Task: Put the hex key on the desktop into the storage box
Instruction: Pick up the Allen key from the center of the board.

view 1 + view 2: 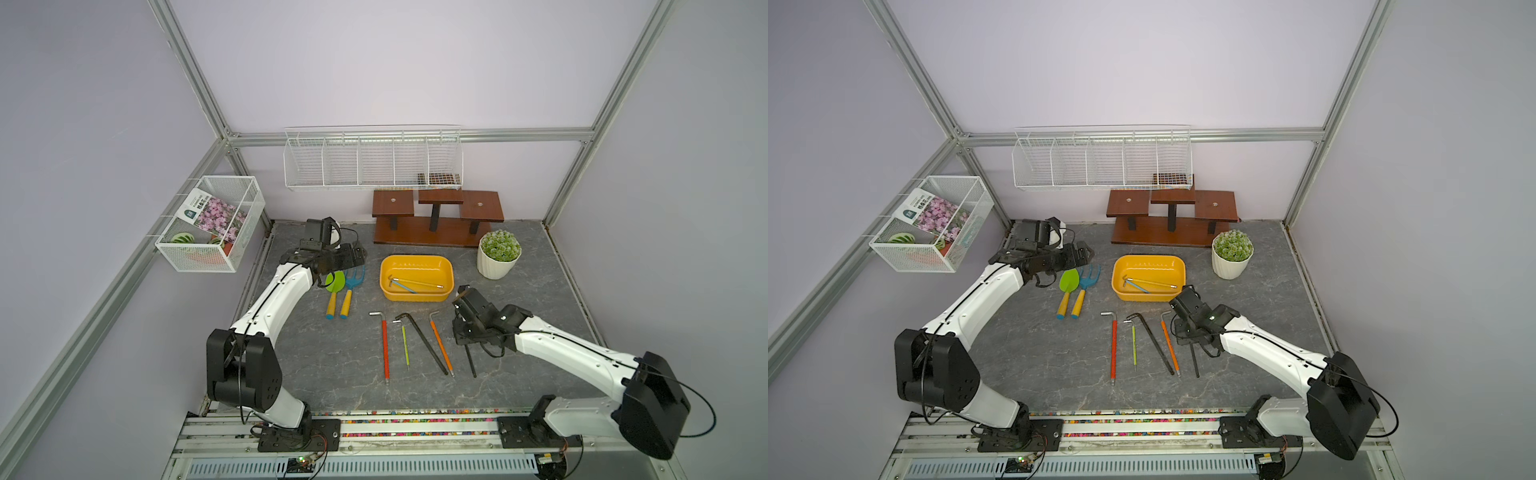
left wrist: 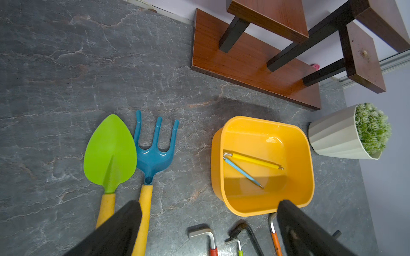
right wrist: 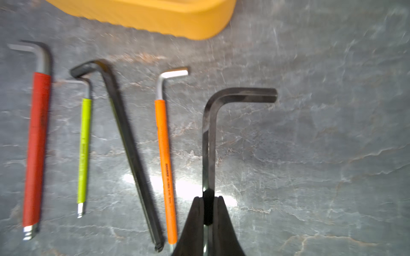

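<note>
The black hex key (image 3: 209, 133) is clamped by its long shaft in my right gripper (image 3: 208, 210), which is shut on it. In both top views its free end (image 1: 472, 363) (image 1: 1195, 361) pokes out below the wrist, right of the other keys. Red (image 1: 385, 349), green (image 1: 405, 345), long black (image 1: 424, 343) and orange (image 1: 441, 347) hex keys lie side by side on the desktop (image 1: 332, 374). Behind them stands the yellow storage box (image 1: 415, 258) (image 2: 264, 120), with a yellow key (image 1: 419, 283) and a blue key (image 2: 243, 172) inside. My left gripper (image 2: 208, 205) hovers open above the garden tools.
A green trowel (image 1: 336, 282) and a blue hand fork (image 1: 354, 282) lie left of the box. Behind it are a wooden stepped stand (image 1: 436, 216) and a white potted plant (image 1: 498, 253). White wire baskets (image 1: 374, 160) (image 1: 212, 222) hang on the walls.
</note>
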Robot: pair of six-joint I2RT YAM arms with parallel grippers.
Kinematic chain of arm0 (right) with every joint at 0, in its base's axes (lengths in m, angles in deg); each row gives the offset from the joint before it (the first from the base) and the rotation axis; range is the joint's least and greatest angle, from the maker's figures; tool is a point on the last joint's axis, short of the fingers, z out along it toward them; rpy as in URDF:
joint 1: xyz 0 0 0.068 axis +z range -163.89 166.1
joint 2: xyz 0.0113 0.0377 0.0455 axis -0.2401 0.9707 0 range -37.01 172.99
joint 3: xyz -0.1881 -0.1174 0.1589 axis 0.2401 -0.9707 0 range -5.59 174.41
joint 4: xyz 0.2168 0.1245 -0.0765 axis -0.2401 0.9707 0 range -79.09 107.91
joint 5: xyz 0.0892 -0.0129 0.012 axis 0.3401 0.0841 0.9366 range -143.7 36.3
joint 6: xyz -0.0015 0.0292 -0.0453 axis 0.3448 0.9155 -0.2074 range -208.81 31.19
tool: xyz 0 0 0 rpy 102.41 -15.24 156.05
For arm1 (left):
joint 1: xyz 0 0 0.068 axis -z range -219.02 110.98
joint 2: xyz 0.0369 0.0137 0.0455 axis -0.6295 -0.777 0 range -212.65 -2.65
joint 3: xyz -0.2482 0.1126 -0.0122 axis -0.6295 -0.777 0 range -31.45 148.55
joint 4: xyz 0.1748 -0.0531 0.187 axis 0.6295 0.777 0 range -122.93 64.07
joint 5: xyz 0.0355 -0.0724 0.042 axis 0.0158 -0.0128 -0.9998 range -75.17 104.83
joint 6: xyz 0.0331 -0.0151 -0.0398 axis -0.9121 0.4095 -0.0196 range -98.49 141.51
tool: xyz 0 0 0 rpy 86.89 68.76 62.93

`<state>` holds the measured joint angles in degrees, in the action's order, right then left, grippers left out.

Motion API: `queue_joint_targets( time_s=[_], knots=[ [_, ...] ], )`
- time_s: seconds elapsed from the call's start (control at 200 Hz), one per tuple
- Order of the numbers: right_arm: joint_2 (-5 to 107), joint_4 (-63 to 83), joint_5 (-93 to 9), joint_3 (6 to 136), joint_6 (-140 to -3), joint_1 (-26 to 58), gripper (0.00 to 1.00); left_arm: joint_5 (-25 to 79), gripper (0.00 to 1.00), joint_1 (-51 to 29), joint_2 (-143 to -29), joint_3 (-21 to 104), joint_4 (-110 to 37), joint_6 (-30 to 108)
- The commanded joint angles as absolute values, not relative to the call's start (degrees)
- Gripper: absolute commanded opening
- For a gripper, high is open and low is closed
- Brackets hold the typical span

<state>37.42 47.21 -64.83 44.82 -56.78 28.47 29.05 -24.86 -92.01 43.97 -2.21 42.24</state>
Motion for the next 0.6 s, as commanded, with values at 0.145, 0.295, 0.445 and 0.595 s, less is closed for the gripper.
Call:
queue_joint_targets(
  time_s=[0.145,0.295,0.445,0.595],
  knots=[
    [37.62,50.95,-64.78,50.3,-62.46,28.73,0.0,33.73,1.0,-25.0,-96.89,49.57,0.77,42.87],
    [39.1,51.98,-64.94,52.66,-64.76,28.61,0.0,32.45,1.0,-24.97,-97.3,48.35,-0.52,40.46],
    [41.51,52.88,-63.9,55.19,-67.47,28.39,0.0,32.58,1.0,-25.12,-96.5,46.72,-1.91,42.06],
    [42.61,53.04,-63.31,56.76,-68.83,28.28,0.0,31.57,1.0,-25.08,-95.49,45.43,-1.84,41.64]
  ],
)
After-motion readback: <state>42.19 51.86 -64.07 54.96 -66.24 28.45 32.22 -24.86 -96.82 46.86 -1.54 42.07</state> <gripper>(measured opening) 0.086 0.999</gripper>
